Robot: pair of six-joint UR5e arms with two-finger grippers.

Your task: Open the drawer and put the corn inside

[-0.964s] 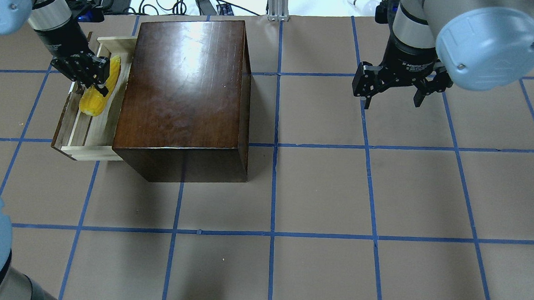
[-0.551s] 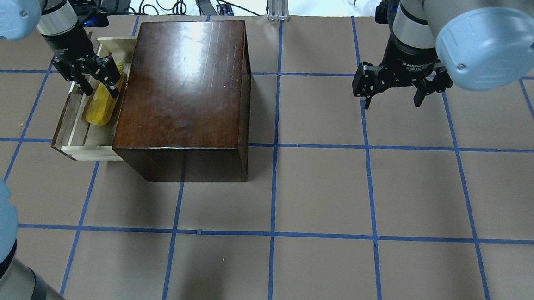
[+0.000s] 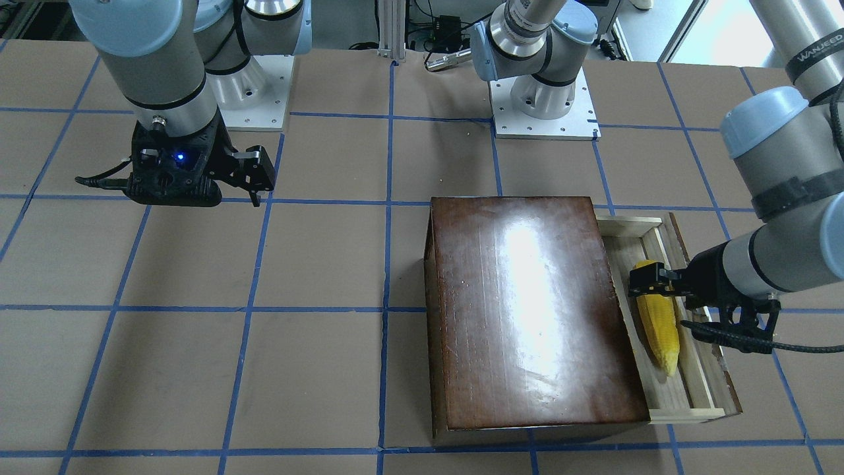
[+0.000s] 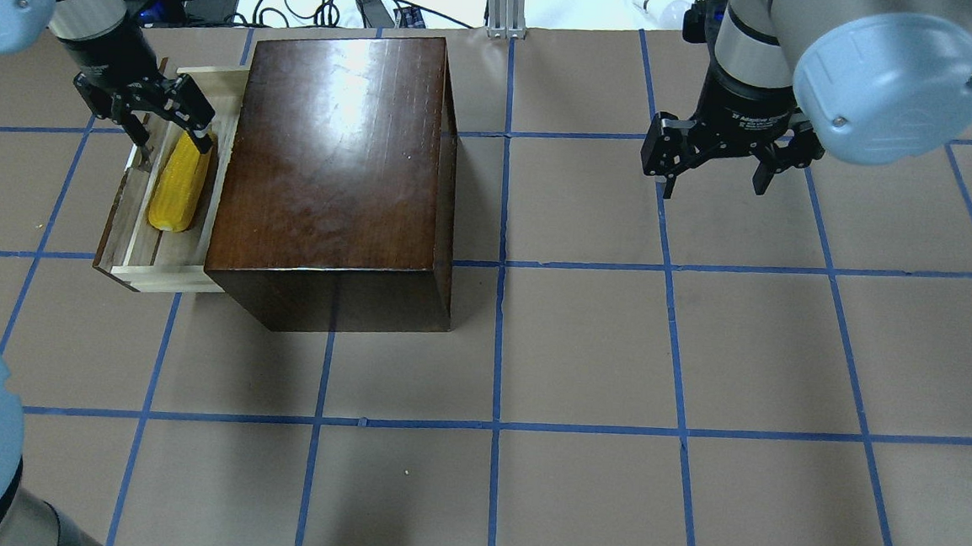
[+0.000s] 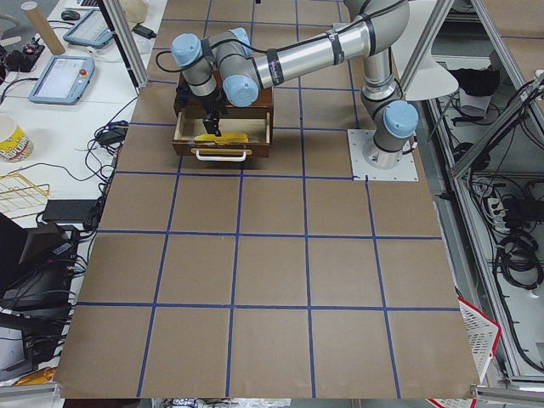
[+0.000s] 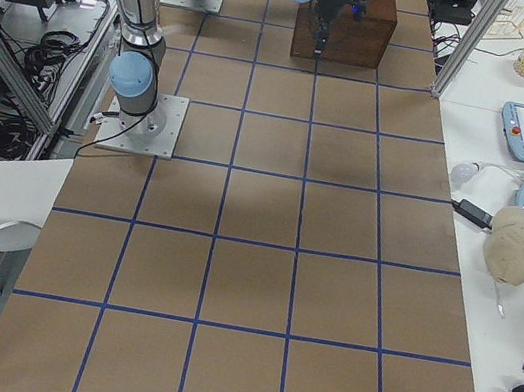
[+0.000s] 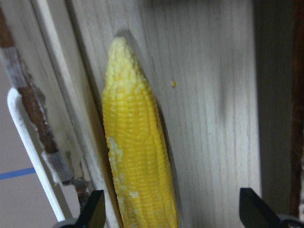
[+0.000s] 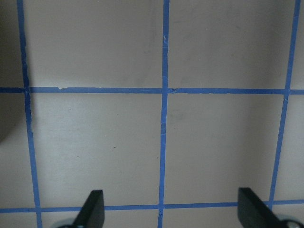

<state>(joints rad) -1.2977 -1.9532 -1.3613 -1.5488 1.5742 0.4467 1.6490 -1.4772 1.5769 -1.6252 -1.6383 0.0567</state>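
The drawer (image 4: 161,277) stands pulled out of the dark-brown box (image 4: 337,154) on its left side. The yellow corn (image 4: 177,187) lies flat on the drawer's pale floor, apart from any finger. My left gripper (image 4: 171,146) is open and hovers just above the corn's far end. In the left wrist view the corn (image 7: 137,161) lies between the spread fingertips (image 7: 92,213), beside the whitish handle (image 7: 28,152). The front-facing view shows the corn (image 3: 659,326) in the drawer (image 3: 686,414). My right gripper (image 4: 713,190) is open and empty over bare table.
The box's tall side wall borders the drawer on the right. Cables and gear lie beyond the table's far edge (image 4: 342,11). The right wrist view shows only brown table with blue tape lines (image 8: 164,90).
My left gripper has let go of the corn, opened and drawn back toward the drawer's far end. The corn now lies flat in the drawer. The right arm has not moved.
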